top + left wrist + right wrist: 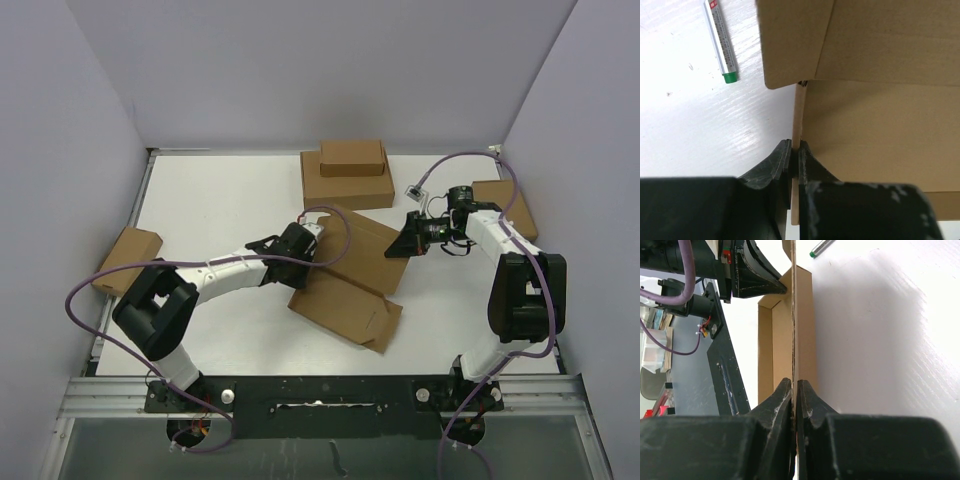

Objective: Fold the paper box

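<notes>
**1. Small brown box** (pixel 127 260). Closed, at the left edge of the table (pixel 220 200). It lies well apart from the work, likely set there to stay out of the arms' way.

**2. Left gripper** (pixel 303 240). The claw is pressed together on a thin cardboard wall of the paper box. The wrist view shows the sheet edge-on between the fingers (pixel 780 160). The pinch likely steadies that end while a crease is set.

**3. Paper box** (pixel 340 305). It sits mid-table between the two grippers, half formed. One panel lies flat toward the near side, with tabs at its right corner. A second panel rises tilted behind it.

**4. Wide brown box** (pixel 347 185). At the back of the table with a smaller box (pixel 352 157) stacked on it, both apart from the paper box.

**5. Right gripper** (pixel 408 243). The claw pinches the far-right edge of the same sheet, opposite the left gripper. Holding both ends probably keeps the wall upright for folding.

**6. Brown box, right edge** (pixel 505 205). Partly covered by the right arm.

**7. Marker pen** (pixel 721 42). White barrel and green cap, lying on the table near the paper box.

**Not determined:**
- Which flap each claw holds, since the arms hide the grip points from above.
- The box's full shape, because the wrist views cut it off.
- The marker's print, which is unreadable.
- The marker's position in the top view, where it cannot be made out.
</notes>
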Robot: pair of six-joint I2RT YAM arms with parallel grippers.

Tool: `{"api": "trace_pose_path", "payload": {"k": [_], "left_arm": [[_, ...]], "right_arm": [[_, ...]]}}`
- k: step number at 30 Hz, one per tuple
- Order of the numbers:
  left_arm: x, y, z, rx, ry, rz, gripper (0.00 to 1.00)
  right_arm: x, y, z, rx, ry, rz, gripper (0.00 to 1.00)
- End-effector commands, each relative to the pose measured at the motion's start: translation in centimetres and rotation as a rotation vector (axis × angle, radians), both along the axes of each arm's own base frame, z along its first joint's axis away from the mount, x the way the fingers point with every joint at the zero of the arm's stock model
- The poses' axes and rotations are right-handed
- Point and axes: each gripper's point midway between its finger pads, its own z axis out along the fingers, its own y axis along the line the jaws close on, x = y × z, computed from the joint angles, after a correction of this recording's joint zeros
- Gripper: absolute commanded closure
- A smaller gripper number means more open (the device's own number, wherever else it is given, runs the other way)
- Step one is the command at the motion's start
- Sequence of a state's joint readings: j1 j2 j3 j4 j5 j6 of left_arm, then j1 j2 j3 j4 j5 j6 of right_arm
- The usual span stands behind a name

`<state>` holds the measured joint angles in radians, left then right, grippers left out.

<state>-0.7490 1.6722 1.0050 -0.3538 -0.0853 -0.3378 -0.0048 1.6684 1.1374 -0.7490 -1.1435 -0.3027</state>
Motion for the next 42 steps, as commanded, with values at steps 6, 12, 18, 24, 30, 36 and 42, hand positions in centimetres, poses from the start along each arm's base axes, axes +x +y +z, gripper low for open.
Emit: {"api": "trace_pose_path", "payload": {"k": [6, 12, 18, 24, 30, 36, 42], "left_arm": [[1.0, 1.0, -1.3, 0.068, -0.034, 0.020, 1.00], [1.1, 0.3, 0.4, 0.020, -0.057, 0.014, 0.93], [0.9, -0.5, 2.4, -0.034, -0.062, 0.006, 0.81], [0.3, -0.3, 3.2, -0.060, -0.061, 0.010, 0.79], [-0.8, 0.4, 2.4, -0.054, -0.037, 0.021, 0.74], [-1.4, 0.7, 1.3, -0.056, -0.019, 0.031, 0.74], [-1.2, 0.7, 0.6, -0.047, -0.015, 0.037, 0.83]], "right_arm": [[0.1, 0.3, 0.5, 0.016, -0.017, 0.017, 1.00], [0.0, 0.4, 0.7, 0.025, -0.022, 0.021, 1.00], [-0.1, 0.4, 0.8, 0.031, -0.024, 0.024, 1.00], [-0.1, 0.4, 0.9, 0.033, -0.028, 0.025, 1.00], [-0.1, 0.4, 1.0, 0.034, -0.030, 0.026, 1.00], [-0.1, 0.5, 0.9, 0.036, -0.027, 0.027, 1.00], [-0.1, 0.4, 0.9, 0.036, -0.027, 0.027, 1.00]]}}
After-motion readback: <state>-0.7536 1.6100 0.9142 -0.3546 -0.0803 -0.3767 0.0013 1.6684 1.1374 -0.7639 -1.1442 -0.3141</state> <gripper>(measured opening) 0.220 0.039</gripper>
